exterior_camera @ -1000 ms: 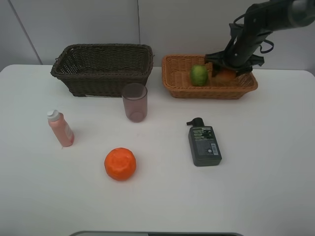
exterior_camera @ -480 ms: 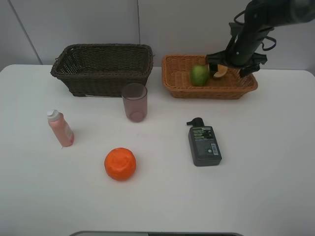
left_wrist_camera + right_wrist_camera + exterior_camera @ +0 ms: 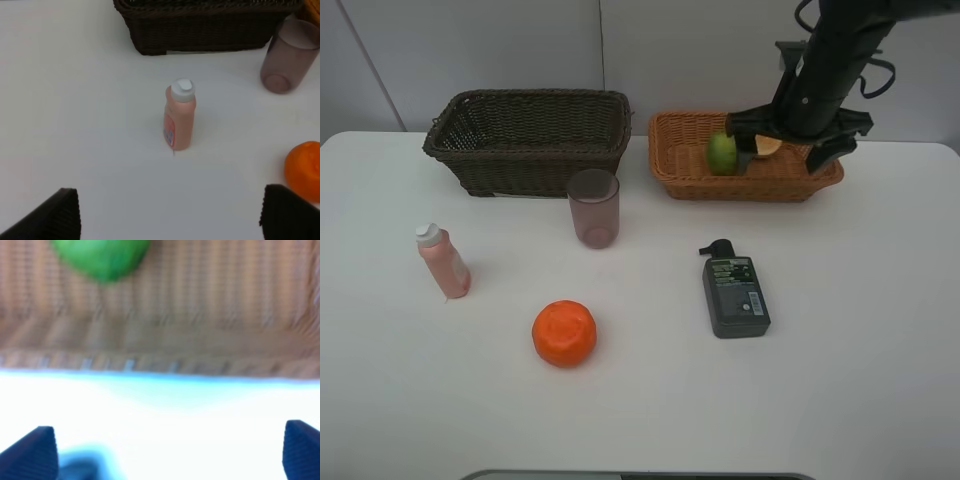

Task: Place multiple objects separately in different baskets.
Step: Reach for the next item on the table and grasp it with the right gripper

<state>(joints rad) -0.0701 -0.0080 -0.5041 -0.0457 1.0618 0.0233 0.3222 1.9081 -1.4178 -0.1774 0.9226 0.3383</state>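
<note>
My right gripper (image 3: 782,157) hangs open just above the light tan basket (image 3: 750,186), with nothing between its fingers. Inside that basket lie the green lime (image 3: 721,153) and the red-yellow fruit (image 3: 769,145). The right wrist view is blurred; it shows the lime (image 3: 102,257), the basket's weave (image 3: 210,315) and the open right gripper (image 3: 167,452). The left wrist view has my open left gripper (image 3: 170,220) hovering short of the pink white-capped bottle (image 3: 180,120). On the table stand the bottle (image 3: 443,262), translucent cup (image 3: 594,207), orange fruit (image 3: 564,333) and dark pump bottle (image 3: 735,294).
The deep dark brown basket (image 3: 525,140) stands at the back left with nothing visible inside. In the left wrist view its wall (image 3: 200,25) is beyond the bottle, the cup (image 3: 289,62) and the orange (image 3: 303,170) off to one side. A grey wall rises behind the table.
My right gripper has opened and let go of the red-yellow fruit, which now rests in the tan basket beside the lime. The gripper has risen slightly. The left side has not moved.
</note>
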